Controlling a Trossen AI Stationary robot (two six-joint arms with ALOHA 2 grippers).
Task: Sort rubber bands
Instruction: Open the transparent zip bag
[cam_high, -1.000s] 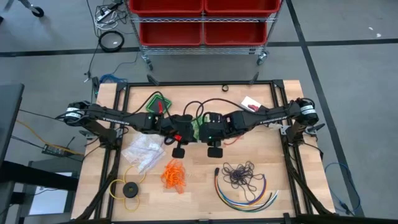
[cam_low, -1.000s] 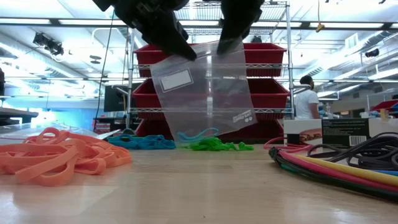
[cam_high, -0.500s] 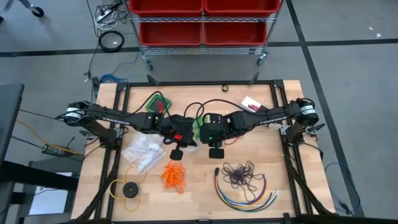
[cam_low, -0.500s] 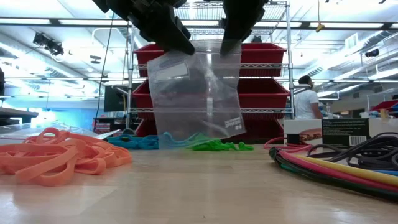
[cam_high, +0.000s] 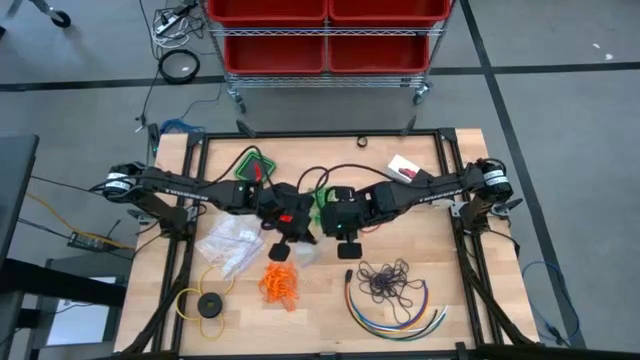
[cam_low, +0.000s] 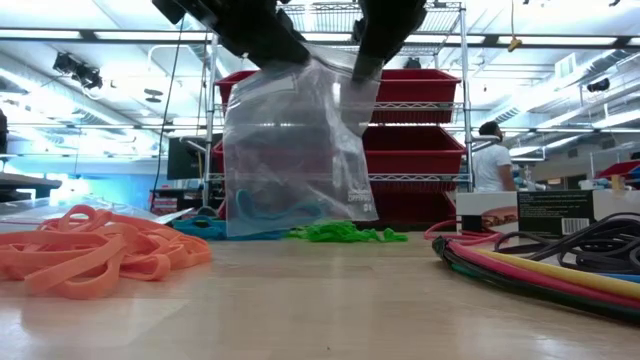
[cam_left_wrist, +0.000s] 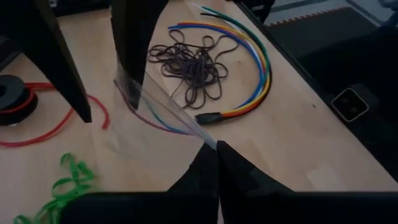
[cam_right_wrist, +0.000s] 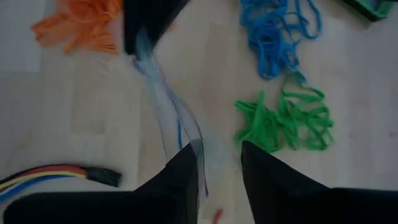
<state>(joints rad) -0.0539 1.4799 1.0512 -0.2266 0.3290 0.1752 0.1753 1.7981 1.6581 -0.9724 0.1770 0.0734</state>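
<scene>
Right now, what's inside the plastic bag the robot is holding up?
A few blue bands lie curled at the bottom of the bag. The rest looks empty, though the plastic is cloudy. The left hand and right hand hide its top edge.

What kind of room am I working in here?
Probably a lab or workshop: a wire rack of red bins behind the table, ceiling strip lights, and a person at a far bench.

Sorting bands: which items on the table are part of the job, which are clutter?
Job:
- orange rubber bands
- green rubber bands
- blue rubber bands
- dark purple rubber bands
- clear bag, pinched by left gripper

Clutter:
- multicoloured cables
- yellow ring with black disc
- spare clear bags
</scene>
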